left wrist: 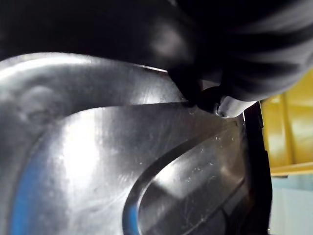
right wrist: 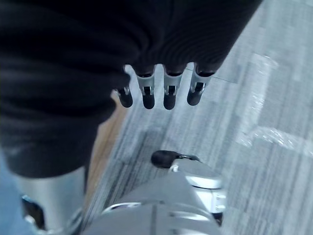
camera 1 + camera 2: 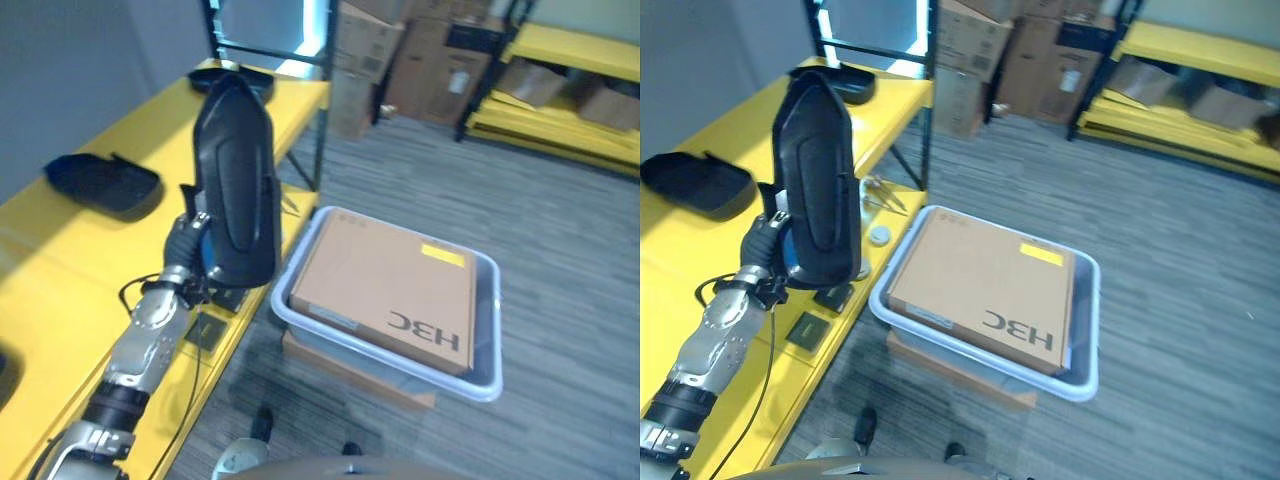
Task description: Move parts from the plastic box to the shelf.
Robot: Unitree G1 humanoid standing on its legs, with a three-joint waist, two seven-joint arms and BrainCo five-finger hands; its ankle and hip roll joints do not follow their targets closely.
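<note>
We are holding one black part (image 3: 235, 180) upright over the yellow shelf (image 3: 60, 260), our left hand (image 3: 188, 240) gripping its lower edge. The left wrist view is showing its glossy inner face. The box (image 3: 480, 380) is sitting on a cardboard carton. Right hand (image 2: 161, 93): fingers hanging relaxed, holding nothing.

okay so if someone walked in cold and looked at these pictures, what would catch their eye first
First, the tall glossy black part that the left hand holds upright over the edge of the yellow shelf. Next, the grey plastic box on a cardboard carton beside the shelf, with a brown cardboard carton lying in it. Two more black parts lie farther along the shelf.
</note>
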